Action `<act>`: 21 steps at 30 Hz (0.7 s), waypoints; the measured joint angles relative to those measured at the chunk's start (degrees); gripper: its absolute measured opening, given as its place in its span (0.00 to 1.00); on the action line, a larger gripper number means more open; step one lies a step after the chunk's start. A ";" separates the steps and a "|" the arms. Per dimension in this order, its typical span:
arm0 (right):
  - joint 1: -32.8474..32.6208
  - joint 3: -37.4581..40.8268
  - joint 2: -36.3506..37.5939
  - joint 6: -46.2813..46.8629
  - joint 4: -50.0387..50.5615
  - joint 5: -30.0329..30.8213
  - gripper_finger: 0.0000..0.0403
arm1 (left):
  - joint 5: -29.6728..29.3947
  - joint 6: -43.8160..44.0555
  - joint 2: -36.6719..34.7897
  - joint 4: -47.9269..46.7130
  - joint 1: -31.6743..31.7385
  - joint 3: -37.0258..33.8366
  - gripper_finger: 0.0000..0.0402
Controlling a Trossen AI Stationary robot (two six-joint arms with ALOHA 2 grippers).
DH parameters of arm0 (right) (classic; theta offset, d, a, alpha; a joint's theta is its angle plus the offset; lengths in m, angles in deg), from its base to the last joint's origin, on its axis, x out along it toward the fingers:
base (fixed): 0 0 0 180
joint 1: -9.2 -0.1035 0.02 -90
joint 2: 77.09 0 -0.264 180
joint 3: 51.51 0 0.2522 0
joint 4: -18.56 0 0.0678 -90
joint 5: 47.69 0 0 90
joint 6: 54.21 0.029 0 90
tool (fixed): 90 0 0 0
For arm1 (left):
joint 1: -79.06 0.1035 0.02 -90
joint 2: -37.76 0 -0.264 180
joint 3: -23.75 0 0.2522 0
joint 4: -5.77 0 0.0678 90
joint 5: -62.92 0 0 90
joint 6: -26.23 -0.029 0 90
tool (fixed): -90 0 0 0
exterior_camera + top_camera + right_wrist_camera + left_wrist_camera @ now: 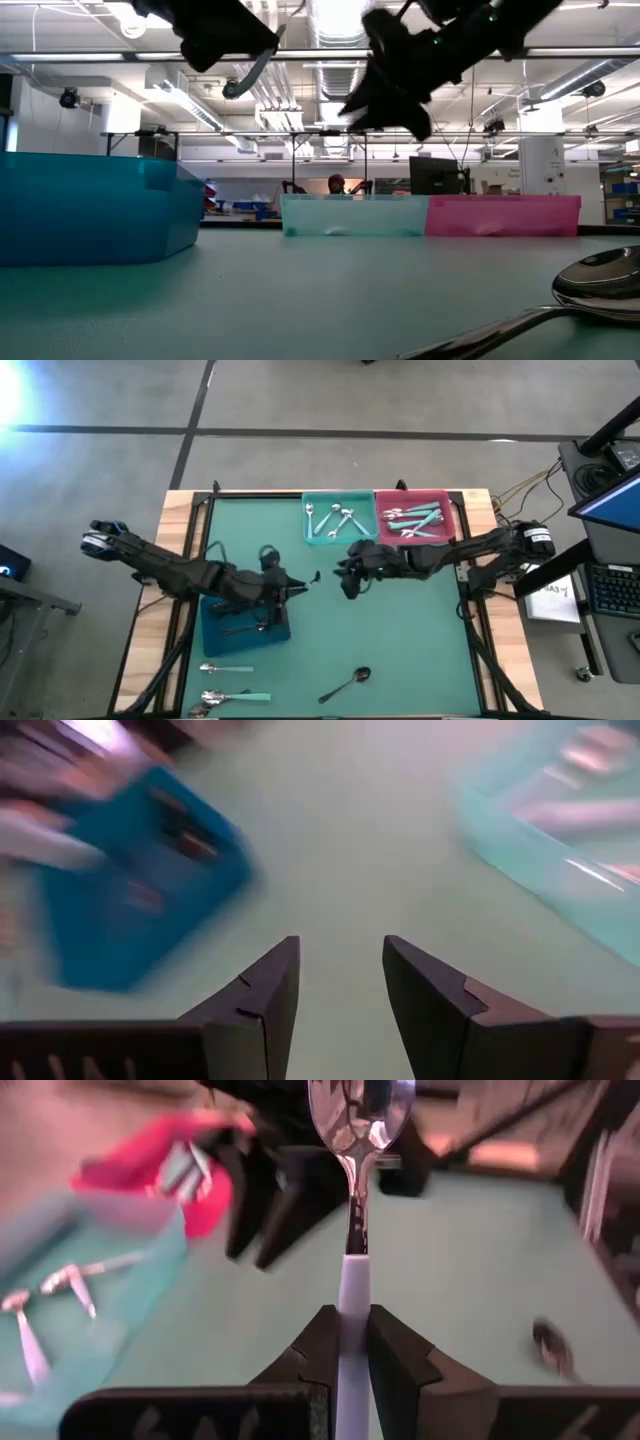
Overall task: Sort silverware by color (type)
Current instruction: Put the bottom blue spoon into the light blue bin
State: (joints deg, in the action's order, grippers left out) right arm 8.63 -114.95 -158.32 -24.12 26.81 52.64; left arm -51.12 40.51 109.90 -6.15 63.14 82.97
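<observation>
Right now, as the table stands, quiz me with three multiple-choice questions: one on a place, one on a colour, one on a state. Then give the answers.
1. Where do the gathered mint-handled spoons lie?
A) in the teal bin
B) in the pink bin
C) on the bare mat

2. What colour is the bin under the left arm?
A) blue
B) pink
C) yellow

3. How do the jaws of the right gripper stand?
A) shut on a spoon
B) shut on a bin wall
C) apart, with nothing between them

Answers:
1. A: the high view shows the mint-handled spoons inside the teal walls.
2. A: the high view shows a blue bin below that arm.
3. C: the right wrist view shows only mat between the jaws.
</observation>
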 joint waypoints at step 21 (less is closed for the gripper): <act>-1.39 3.73 -1.93 -4.61 -31.21 -4.99 0.34 | 3.63 -2.17 6.58 56.35 6.18 -16.64 0.05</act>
State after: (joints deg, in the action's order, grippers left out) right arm 7.23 -111.23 -160.25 -28.73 -4.40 47.65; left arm -47.48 38.34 116.48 50.19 69.33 66.34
